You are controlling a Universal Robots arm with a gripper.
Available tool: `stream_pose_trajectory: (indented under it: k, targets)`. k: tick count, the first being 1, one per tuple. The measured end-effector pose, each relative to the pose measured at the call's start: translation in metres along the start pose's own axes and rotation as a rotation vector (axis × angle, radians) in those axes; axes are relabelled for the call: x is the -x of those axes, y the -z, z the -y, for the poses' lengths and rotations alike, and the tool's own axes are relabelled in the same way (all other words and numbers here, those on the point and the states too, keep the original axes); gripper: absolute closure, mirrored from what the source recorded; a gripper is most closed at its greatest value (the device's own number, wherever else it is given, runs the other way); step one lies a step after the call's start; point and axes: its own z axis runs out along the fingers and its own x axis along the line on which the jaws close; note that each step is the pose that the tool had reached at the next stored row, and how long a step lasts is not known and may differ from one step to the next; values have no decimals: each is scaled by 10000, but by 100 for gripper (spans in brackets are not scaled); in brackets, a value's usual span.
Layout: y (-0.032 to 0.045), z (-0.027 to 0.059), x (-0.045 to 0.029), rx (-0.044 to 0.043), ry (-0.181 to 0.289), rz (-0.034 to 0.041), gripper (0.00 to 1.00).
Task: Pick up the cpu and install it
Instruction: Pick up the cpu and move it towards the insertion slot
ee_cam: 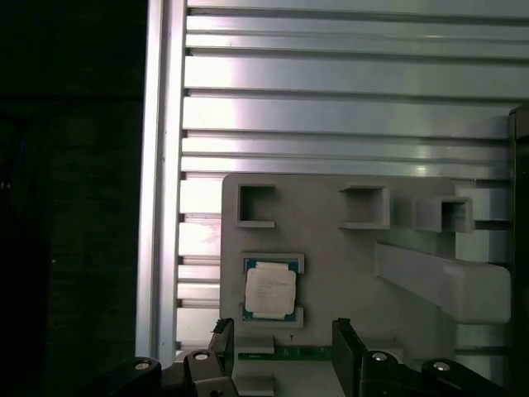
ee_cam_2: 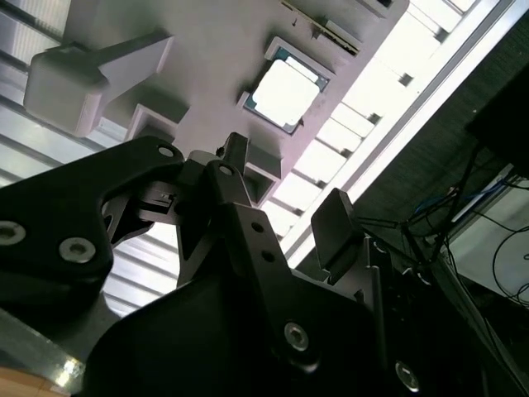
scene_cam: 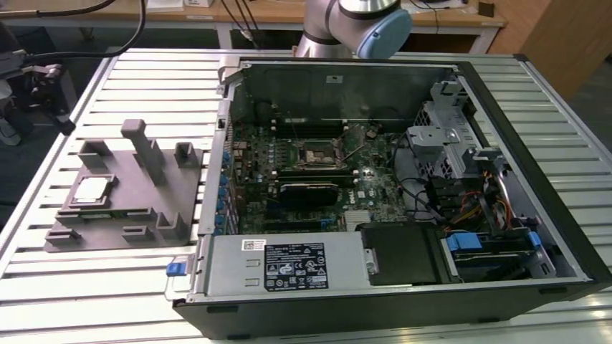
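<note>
1. At the exterior view's left: slatted metal worktop (scene_cam: 143, 79); on it a grey holder (scene_cam: 143, 204), lying flat, posts upright.
2. In a square pocket toward the holder's left edge: cpu (scene_cam: 91, 190), flat, silvery top up, pale rim around it; same cpu (ee_cam: 269, 290) in the first wrist view, seated in its pocket; again the cpu (ee_cam_2: 285, 89) in the second wrist view, bright against the pale holder (ee_cam_2: 207, 50).
3. Just right of the holder: open case (scene_cam: 335, 86) on its side; green board (scene_cam: 254, 158) inside; dark socket (scene_cam: 316, 152) near the board's middle, hollow centre, well apart from the cpu.
4. Along the case's near edge: silver box (scene_cam: 287, 264) with black label; right of it, a blue-tabbed bay (scene_cam: 474, 242).
5. Beyond the case's far wall: arm (scene_cam: 354, 25), silver with a blue cap.
6. In both wrist views: claw (ee_cam: 281, 335) (ee_cam_2: 285, 186) spread apart, empty; dark fingers (ee_cam: 345, 343) either side of the gap; cpu in line with that gap, apart from both fingers, untouched.
</note>
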Motion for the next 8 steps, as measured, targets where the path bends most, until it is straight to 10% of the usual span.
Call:
stream_pose_trajectory:
  k: [8]
  targets:
    - [-43, 2, -1, 0, 0, 0, 41]
